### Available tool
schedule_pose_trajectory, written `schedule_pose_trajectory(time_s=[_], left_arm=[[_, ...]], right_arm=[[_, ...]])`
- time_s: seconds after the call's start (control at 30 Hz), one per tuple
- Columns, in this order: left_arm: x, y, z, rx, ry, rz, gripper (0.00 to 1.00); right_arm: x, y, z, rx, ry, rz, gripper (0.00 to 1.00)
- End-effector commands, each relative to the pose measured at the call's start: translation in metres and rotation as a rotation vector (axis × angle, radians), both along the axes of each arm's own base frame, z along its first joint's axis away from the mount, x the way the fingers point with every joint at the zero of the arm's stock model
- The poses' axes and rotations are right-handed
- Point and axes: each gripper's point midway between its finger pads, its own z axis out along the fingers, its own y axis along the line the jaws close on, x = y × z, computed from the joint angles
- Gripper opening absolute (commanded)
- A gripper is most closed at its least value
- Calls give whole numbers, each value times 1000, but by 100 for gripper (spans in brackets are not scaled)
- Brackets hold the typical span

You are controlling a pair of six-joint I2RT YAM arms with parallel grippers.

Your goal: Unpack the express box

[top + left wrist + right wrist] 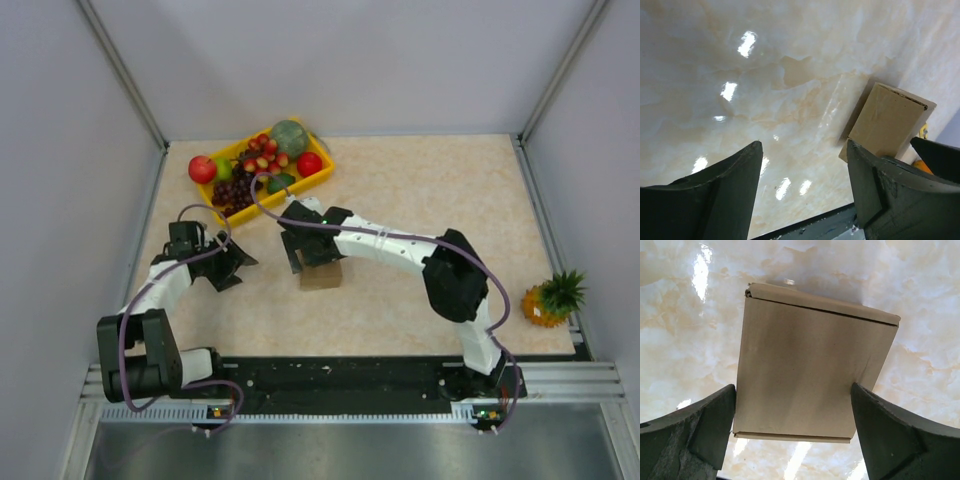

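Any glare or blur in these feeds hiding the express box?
Left wrist: bright glare spots on the tabletop, clear of the express box. Right wrist: box sharp, evenly lit, glare only at the top left and along the bottom. Top external: right arm covers part of the box.

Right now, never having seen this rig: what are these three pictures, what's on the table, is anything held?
Two robot arms are bolted at the near edge of a table. The top view looks down from above and behind them; the other two come from cameras on each wrist, looking out between that gripper's fingers. On the table: a yellow fruit tray, a pineapple at the right edge, and a small brown express box, lid closed. The right gripper straddles the box, jaws open; whether its fingers touch it is unclear. The left gripper is open beside it, over bare table. Nothing is held.
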Motion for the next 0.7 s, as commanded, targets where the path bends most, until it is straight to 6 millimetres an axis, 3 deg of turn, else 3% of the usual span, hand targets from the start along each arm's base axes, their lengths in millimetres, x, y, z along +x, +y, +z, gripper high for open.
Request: schedule_pose_trajectory(time_s=[0.0,0.03,0.1,0.27,0.33,0.4,0.43,0.47,0.63,0.67], left_arm=[[6,-19,8,-105,-74,-95,72],[5,-21,6,-118,-74,-106,72],[7,-28,11,-155,-106,-139,72],[8,-43,17,-198,-143,-199,71],[7,-54,20,-223,-153,-235,71],[9,-64,23,-240,-170,-265,71],[9,-69,25,-253,-179,-281,71],[10,-73,27,-263,-185,-290,71],[12,-105,38,-311,-233,-385,71],[10,-110,39,-325,-225,-398,71]], right_arm=[[-5,-8,1,143,113,27,88],[-6,-15,1,162,121,32,87],[-7,-10,8,232,127,80,87],[-12,-20,14,378,205,130,86],[-14,-18,12,478,214,167,84],[-16,-17,28,606,237,197,84],[-21,-21,21,624,263,195,84],[-13,-20,28,669,245,189,84],[-15,-23,24,746,292,191,82],[-14,-19,30,797,293,199,82]])
